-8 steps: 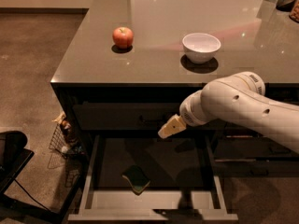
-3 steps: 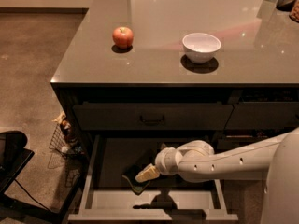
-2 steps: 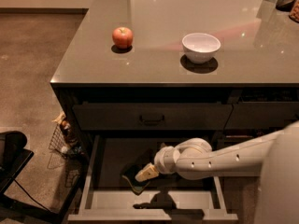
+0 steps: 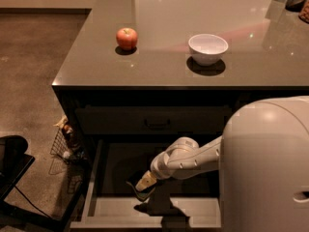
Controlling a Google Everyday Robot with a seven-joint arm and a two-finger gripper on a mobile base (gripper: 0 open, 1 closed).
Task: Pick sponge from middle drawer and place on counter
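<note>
While the robot's white arm (image 4: 190, 157) reaches low into the cabinet, its tan-tipped gripper (image 4: 144, 183) is right down on the small flat dark green sponge (image 4: 140, 193). That sponge lies on the floor of the wide shallow dark grey middle drawer (image 4: 92, 180), left of centre and near the front panel. Gripper and sponge look to be touching, but whether the claw has closed on it I cannot tell: it all merges into shadow down there.

Now, the dangers. If the hold ends up only on an edge or a corner, I'd expect a soft, thin sponge to fold and slip free on the way up. A lift straight up looks tight too, since the closed drawer front with the dark bar handle (image 4: 157, 123) sits just above and behind, and the wrist could clip it. Pulling outward first seems the safer line.

Up top, the large glossy grey-brown counter (image 4: 159, 69) carries a red apple (image 4: 126, 38) and a white round bowl (image 4: 207, 48), well apart. A careless set-down near the front edge could nudge either one, or drop the sponge back over the lip
</note>
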